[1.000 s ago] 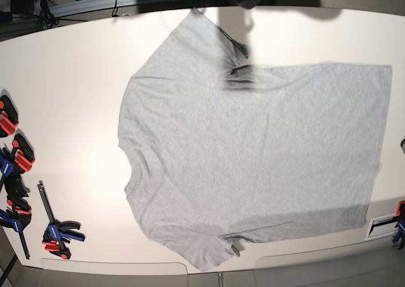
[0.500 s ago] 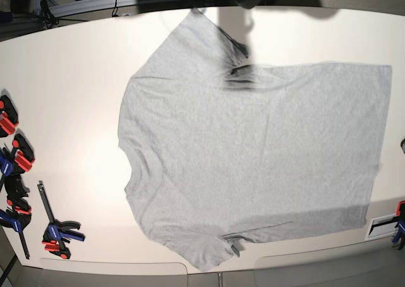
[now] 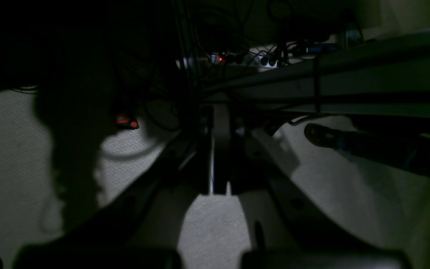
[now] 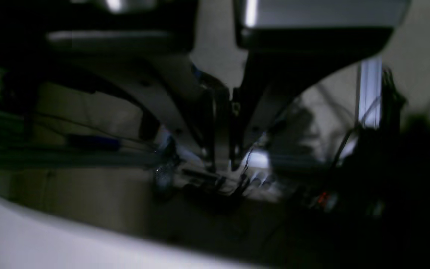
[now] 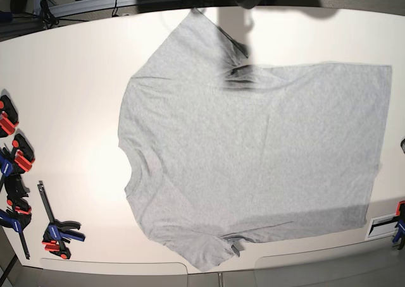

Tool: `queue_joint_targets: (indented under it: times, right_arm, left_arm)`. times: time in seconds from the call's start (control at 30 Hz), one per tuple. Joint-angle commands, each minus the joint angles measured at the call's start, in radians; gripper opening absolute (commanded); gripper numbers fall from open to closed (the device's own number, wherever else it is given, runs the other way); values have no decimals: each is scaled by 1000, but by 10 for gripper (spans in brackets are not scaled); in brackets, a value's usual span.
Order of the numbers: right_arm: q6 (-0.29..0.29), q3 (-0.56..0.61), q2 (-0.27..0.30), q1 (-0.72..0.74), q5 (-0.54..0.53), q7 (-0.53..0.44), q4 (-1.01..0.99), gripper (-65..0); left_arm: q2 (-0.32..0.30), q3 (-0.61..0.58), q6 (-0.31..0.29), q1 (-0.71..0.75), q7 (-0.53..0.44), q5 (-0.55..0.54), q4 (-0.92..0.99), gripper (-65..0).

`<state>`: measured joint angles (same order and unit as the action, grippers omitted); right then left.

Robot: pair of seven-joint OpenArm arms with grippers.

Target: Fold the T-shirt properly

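T-shirt (image 5: 253, 154) lies spread flat on white table (image 5: 69, 91), clamps (image 5: 25, 192) alongside.

You've got the light heather-grey short-sleeved cotton T-shirt (image 5: 253, 154) spread flat, plain side up, on the white worktop (image 5: 63, 78), collar toward the view's left, hem at its right. One sleeve reaches the far edge, the other the near edge. Red-and-blue bar clamps (image 5: 57, 233) lie at the left edge.
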<state>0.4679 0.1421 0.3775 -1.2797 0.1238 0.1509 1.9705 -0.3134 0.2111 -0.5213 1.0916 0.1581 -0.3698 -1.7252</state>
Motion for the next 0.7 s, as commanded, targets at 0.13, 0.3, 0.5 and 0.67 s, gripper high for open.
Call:
queue_joint_targets:
  times: [0.13,0.3,0.5,0.67]
  right_arm:
    - [-2,-200,-1,4,-176,-45,151,-650]
    - [-187,-388,-49,126,-504,-47,229,-650]
    - [-593,-523,-216,325,-1064,56,230,-650]
    - [-842,-526,-351,403,-1332,196,229,-650]
  left_arm:
    - [-6,5,-7,11,-31,-9,-12,-650]
    - [-5,5,-7,-20,-32,-6,-12,-650]
    - [-5,5,-7,-34,-32,-6,-12,-650]
    - [-5,5,-7,-34,-57,-6,-12,-650]
